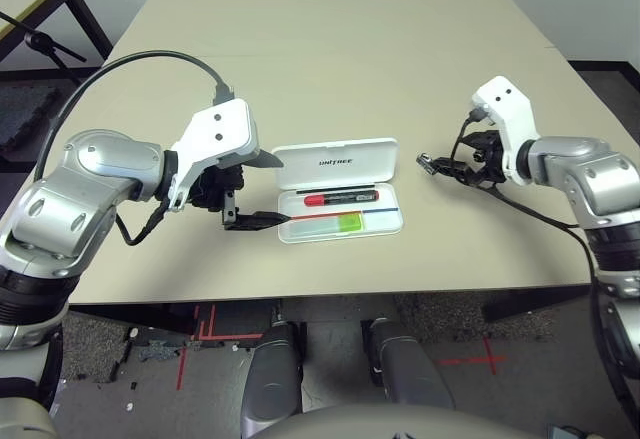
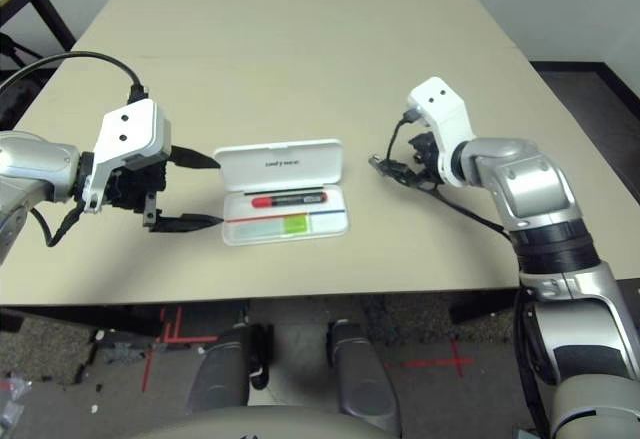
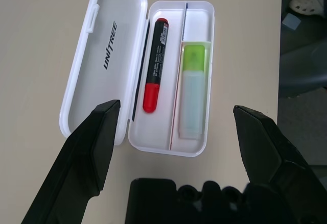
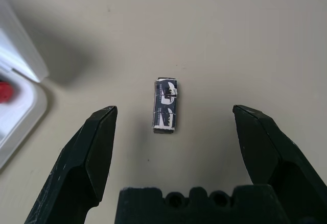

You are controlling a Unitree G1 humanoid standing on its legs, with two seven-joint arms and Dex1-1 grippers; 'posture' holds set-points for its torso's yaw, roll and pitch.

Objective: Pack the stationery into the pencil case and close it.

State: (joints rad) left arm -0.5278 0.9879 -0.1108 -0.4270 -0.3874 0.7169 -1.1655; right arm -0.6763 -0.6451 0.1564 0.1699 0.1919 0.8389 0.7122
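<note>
Desk: broad beige rectangular desk point(image 1: 330, 69) carrying everything.
Arms: silver left forearm comes in from the left, silver right forearm from the right, both angled down toward the middle.
Case: flat white hard pencil case point(image 1: 337, 166), lid open and lying back; its tray holds the red marker with a black section point(image 3: 155, 66) and, in the nearer compartment, the white marker with lime-green cap point(image 3: 192, 90).
Left gripper point(image 3: 173, 119): fingers spread wide, empty, at the case's left end.
Right gripper point(image 4: 173, 119): fingers wide apart, empty, straddling the piece.
Small piece: tiny eraser-like block in a dark-and-white printed sleeve point(image 4: 165, 104) on the bare desk, right of the case.
</note>
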